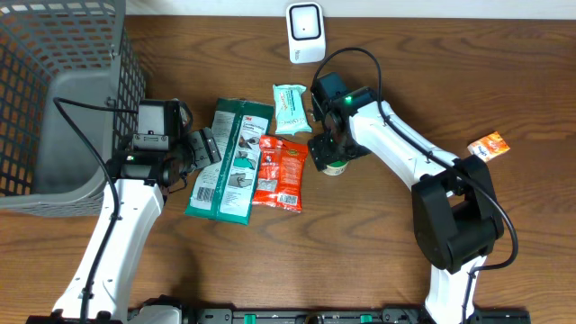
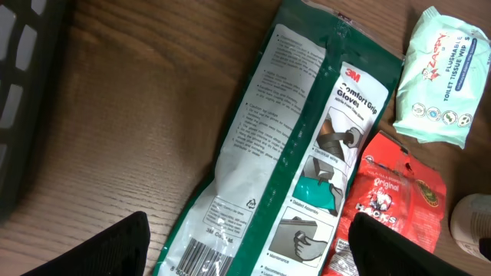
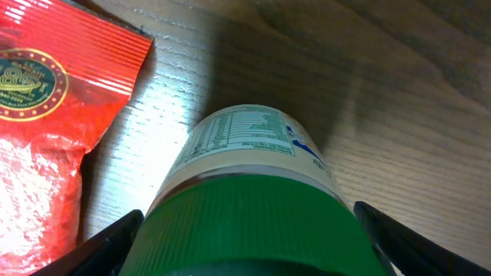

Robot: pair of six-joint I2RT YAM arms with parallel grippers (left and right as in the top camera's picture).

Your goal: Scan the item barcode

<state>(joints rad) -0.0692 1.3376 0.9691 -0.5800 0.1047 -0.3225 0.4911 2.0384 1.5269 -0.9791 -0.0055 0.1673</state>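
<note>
Right gripper (image 3: 247,222) spread wide astride green-lidded white-labelled plastic bottle (image 3: 245,146), which stands upright robot-side of white box-shaped barcode scanner (image 1: 305,32); pinch unclear. Likely placed to lift label toward scanner. Left gripper (image 2: 249,226) spread, empty, farther left of scanner.

Overhead looks straight down on the table (image 1: 270,270). Both wrist views face down at close range, the right tightest on the bottle (image 3: 245,153); both share the red pouch (image 2: 391,203).

Red packet (image 1: 280,173) crowds the green-lidded bottle (image 1: 335,166) on its left (wipes pack (image 1: 291,108) farther back-left); bare table (image 1: 351,238) opens on its near side.
</note>
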